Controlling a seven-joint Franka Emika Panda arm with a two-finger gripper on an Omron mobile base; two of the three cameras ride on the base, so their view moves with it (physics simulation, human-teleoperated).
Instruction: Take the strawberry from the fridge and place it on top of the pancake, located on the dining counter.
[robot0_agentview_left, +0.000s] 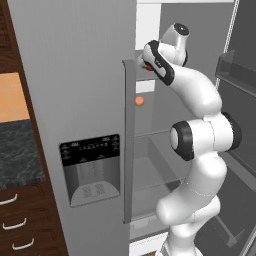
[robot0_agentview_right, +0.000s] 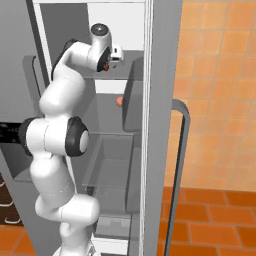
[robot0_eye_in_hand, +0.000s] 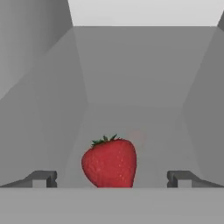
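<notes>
We are looking into an open fridge, tall and grey, with a black dispenser panel on its shut left door and a long handle running down that door's edge. The right door is standing swung wide, its shelf bins facing the arm.

The white arm is rising from the floor in front of the fridge and bending up and forward, reaching its hand onto an upper shelf inside the right compartment. In the hand view, the gripper is showing its two dark fingertips spread far apart at the bottom of the picture, holding nothing.

The strawberry is sitting on the grey shelf between the fingertips — red, rounded, with a small green leafy top pointing up. It is lying a little nearer the fingertip on the picture's left, and neither tip is touching it. In the left base view, a speck of red is peeking out just beside the hand, at the edge of the shut door.

One shelf lower, a small orange fruit is resting — well apart from the hand. Clear drawers are filling the lower part of the compartment.

An orange tiled wall is standing beside the fridge.
</notes>
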